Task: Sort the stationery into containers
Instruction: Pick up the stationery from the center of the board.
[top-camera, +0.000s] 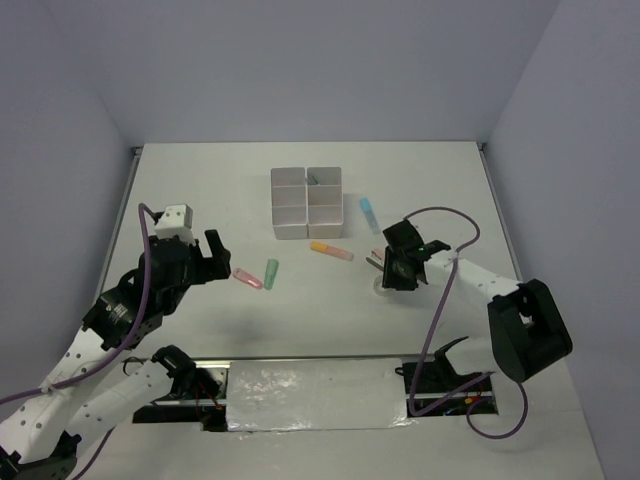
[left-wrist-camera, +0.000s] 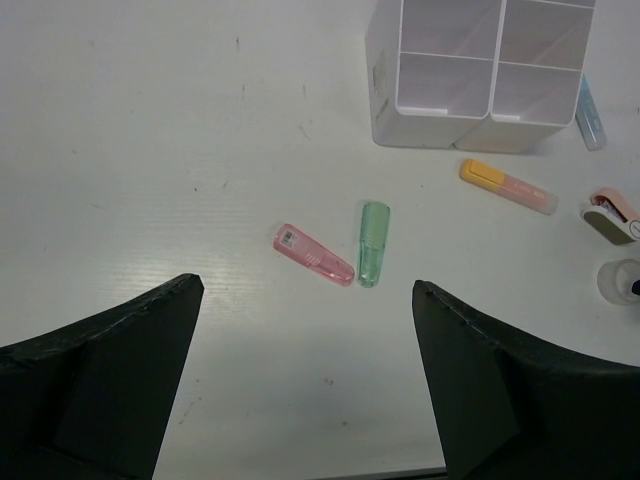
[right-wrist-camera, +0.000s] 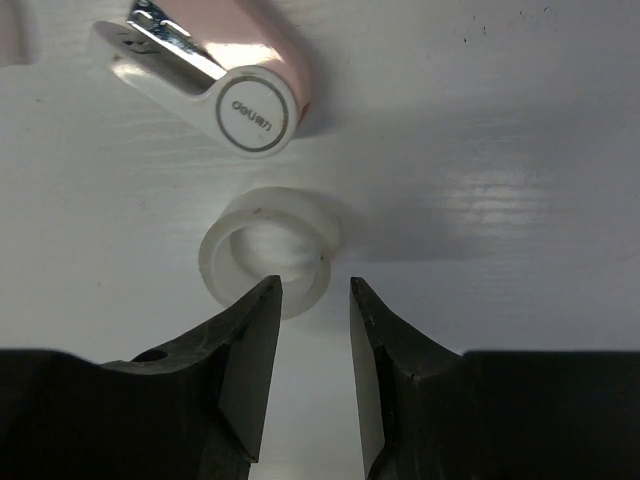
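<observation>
Right jaws at translucent round tape ring (right-wrist-camera: 225, 262)

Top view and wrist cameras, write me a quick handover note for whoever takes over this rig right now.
Left gripper: open, hovering above the pink marker and green marker, holding nothing.
Right gripper: narrowly open, tips straddling the tape ring's near rim, not clamped.
On the table: orange marker and blue marker by the containers; pink-and-white tool beside the ring.
Done: at most one dark thin item in a far compartment.
Left: everything listed above.
</observation>
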